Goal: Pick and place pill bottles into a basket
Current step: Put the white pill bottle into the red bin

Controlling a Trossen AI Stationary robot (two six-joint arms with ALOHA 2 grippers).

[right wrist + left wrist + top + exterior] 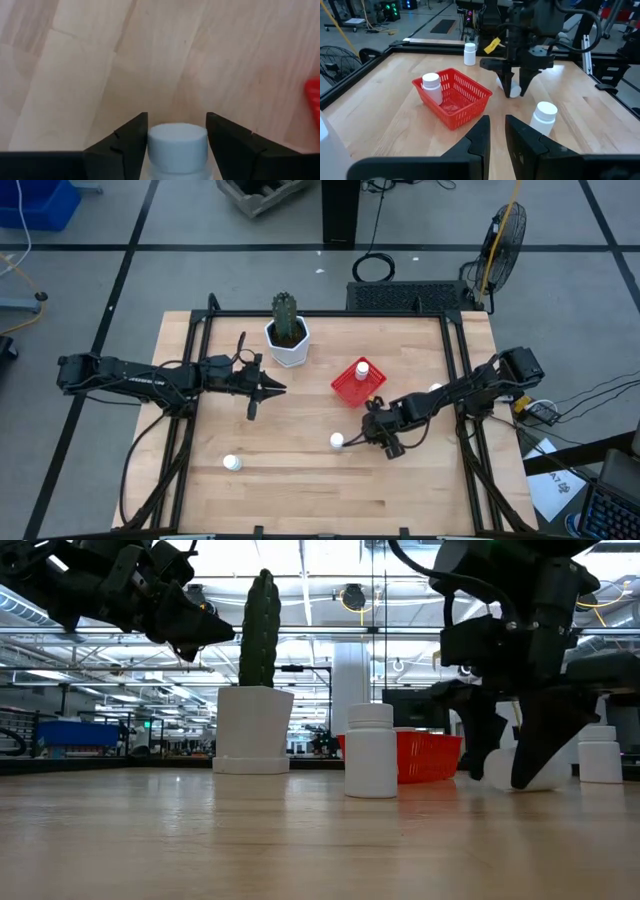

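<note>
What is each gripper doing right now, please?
Left gripper: closed, holding nothing, raised near the cactus pot.
Right gripper: fingers either side of a pill bottle; whether it grips cannot be told.

One pill bottle (362, 367) stands in the basket (352, 388), which sits near the table's middle, right of the cactus pot (288, 343). In front of the basket, a bottle (177, 145) sits between the right gripper's (378, 436) fingers, another (337, 441) just to its left, and one more (231, 463) far left.

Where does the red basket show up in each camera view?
High: basket at table centre, right of the cactus pot.
Low: mid-right, behind a standing bottle.
Left wrist: left of centre, one bottle inside.
Right wrist: only a red sliver at the right edge.
Shared landmark: the right pincer, close beside the basket.
</note>
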